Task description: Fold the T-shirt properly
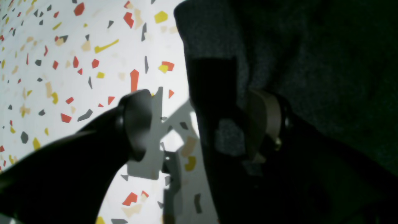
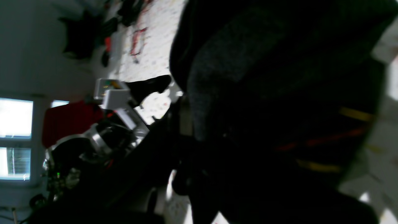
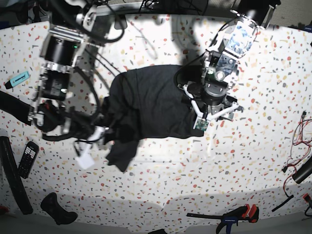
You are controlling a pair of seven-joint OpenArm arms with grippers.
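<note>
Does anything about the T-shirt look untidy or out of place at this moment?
Yes. The T-shirt is not flat: near the right claw the cloth is bunched, and one dark flap droops out crookedly toward the table's front. The left claw stands open at the opposite edge, one finger over the cloth.

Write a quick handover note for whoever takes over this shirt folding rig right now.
Left gripper: jaws open, straddling the shirt's edge.
Right gripper: shut on the T-shirt, a bunch of cloth lifted off the table on the base view's left side.
Shirt: mid-table, crumpled, one flap hanging below the right gripper.
Done: no tidy fold visible.
Left: spread it flat, then make every fold.
</note>
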